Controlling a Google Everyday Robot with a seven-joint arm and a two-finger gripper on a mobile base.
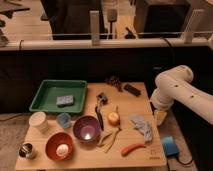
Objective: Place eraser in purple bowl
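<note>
The eraser (131,90) is a small black block lying at the back right of the wooden table, just right of a dark pinecone-like lump (114,81). Toward the front, left of centre, stands the purple bowl (86,129) with nothing in it. My white arm comes in from the right. Its gripper (160,116) hangs pointing down just off the table's right edge, open and holding nothing. It is in front of and to the right of the eraser, and far right of the bowl.
A green tray (46,100) holds a grey-blue sponge (65,100). An orange-red bowl (59,146), white cup (38,121), light-blue cup (63,120) and metal cup (26,150) stand front left. A yellow fruit (114,118), grey cloth (141,126) and black tool (101,107) lie mid-table, a red pepper front right.
</note>
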